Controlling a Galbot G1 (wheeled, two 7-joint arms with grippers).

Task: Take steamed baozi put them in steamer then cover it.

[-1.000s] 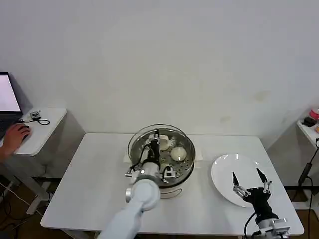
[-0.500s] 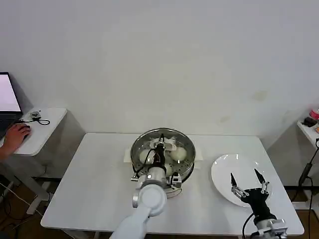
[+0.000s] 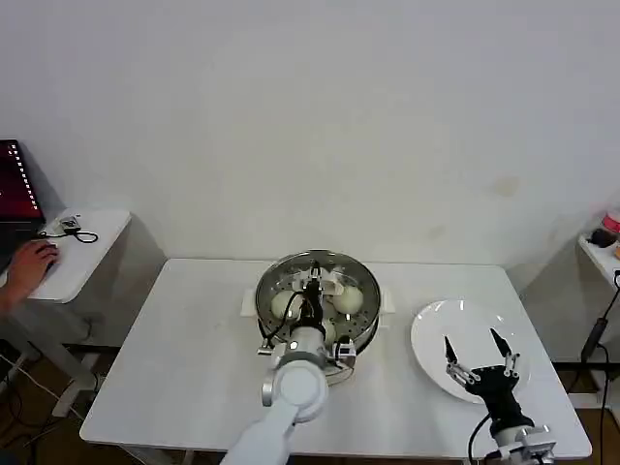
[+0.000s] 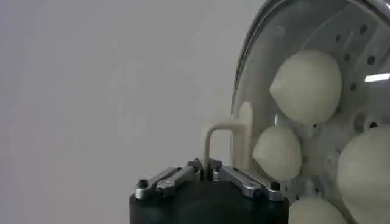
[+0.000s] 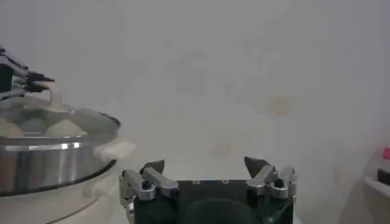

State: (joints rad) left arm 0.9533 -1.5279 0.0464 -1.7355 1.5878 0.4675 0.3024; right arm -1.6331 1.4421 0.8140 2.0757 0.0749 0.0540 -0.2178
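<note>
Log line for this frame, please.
left gripper: open at cover handle | cover: seated on steamer | baozi: inside | right gripper: open over plate

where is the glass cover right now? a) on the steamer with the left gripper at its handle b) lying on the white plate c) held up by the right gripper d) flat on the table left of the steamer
a: the cover sits over the steamer with the baozi visible through the glass, and the left gripper is open at its whitish handle; the right gripper hangs open over the plate.
</note>
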